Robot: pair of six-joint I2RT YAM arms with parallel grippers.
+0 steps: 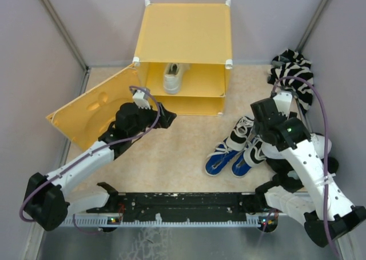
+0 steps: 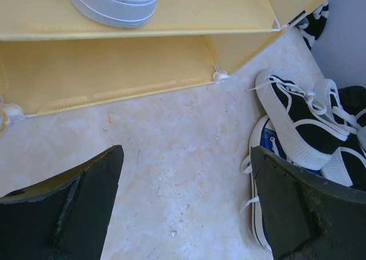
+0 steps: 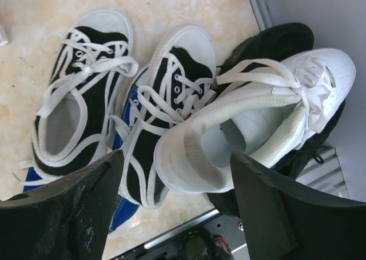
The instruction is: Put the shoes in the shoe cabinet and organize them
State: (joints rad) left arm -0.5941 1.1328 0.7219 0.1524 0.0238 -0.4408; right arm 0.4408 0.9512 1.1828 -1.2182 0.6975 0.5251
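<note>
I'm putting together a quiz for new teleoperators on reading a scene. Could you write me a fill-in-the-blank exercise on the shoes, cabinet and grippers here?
1. The only shoe on the shoe cabinet's shelf is ___ in colour.
2. The cabinet's front panel is swung ___.
3. The right gripper is ___ above a white sneaker.
4. The black-and-white sneakers lie partly on a pair of sneakers coloured ___.

Missing words: white; open; open; blue.
</note>
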